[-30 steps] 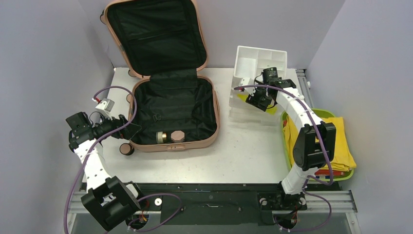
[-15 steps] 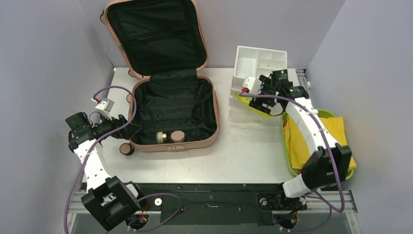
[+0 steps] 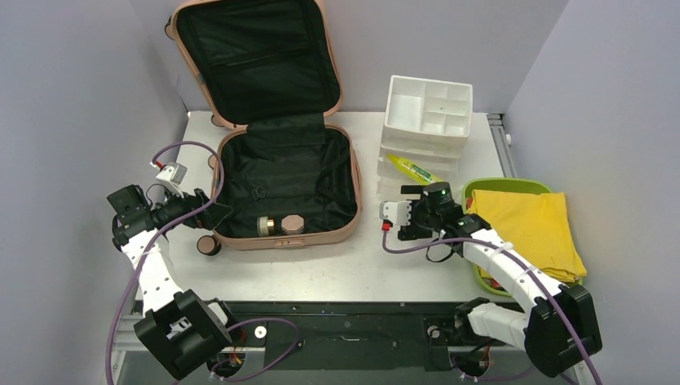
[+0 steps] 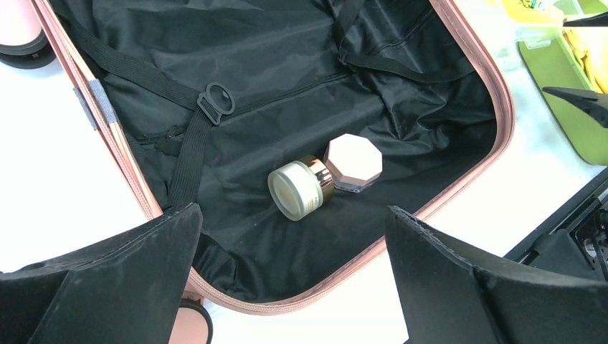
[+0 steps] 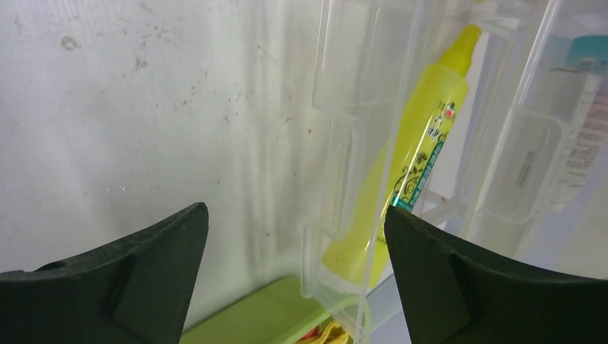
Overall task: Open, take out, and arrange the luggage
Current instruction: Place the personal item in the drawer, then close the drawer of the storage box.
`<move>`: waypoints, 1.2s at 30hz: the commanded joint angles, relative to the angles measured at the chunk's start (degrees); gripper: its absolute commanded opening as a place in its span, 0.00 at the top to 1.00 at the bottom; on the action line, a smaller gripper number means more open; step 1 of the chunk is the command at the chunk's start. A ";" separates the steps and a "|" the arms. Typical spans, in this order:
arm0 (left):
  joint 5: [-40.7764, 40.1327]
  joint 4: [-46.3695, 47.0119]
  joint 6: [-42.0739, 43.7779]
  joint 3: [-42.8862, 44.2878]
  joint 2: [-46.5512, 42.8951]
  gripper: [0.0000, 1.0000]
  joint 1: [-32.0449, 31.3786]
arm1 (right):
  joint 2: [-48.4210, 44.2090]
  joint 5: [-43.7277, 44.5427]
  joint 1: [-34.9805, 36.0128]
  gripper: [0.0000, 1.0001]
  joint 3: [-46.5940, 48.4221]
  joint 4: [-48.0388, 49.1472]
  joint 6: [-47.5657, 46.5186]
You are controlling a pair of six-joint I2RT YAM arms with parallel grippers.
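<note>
At the back left of the tabletop [image 3: 377,265] lies the luggage [image 3: 285,184], lid up against the wall, black-lined shell open to view. On the right a green tray [image 3: 503,184] holds a yellow cloth [image 3: 537,228]. Behind it stands a white organizer [image 3: 429,108] on clear tiers.

The left gripper [image 4: 294,287] hangs over the shell's near left rim, fingers spread wide and empty. The right gripper [image 3: 397,218] is low over bare tabletop between luggage and tray, also released, with nothing between its fingers.

A yellow tube [image 5: 412,143] lies in a clear tier. Two jars sit in the shell near its front wall: a round jar [image 4: 297,188] on its side, touching an octagonal jar [image 4: 353,161].

The step in hand looks like unloading, partway done. Next, I judge, a gripper must come down into the shell and close on one jar. The round one may roll, and the two sit tight together, so the fingers must straddle one without knocking the other.
</note>
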 commanded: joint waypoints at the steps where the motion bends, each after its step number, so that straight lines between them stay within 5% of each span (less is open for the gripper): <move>1: 1.43 0.78 0.73 0.56 -0.89 0.04 0.44 | -0.47 6.11 2.34 0.12 -4.76 20.48 1.29; 7: 1.11 1.15 0.27 0.45 -0.89 0.04 0.44 | 3.89 11.88 2.67 0.11 -10.75 40.69 -0.11; 15: 1.29 1.43 -0.08 0.45 -0.48 0.04 0.44 | 10.39 19.43 3.61 0.16 -11.91 54.37 -1.48; 33: 1.79 1.35 -0.20 0.47 -0.10 0.04 0.44 | 28.58 30.07 4.29 0.24 -5.56 74.34 -6.55; 36: 1.80 1.32 -0.13 0.45 -0.14 0.04 0.44 | 25.64 27.58 4.38 0.12 -5.98 69.46 -4.87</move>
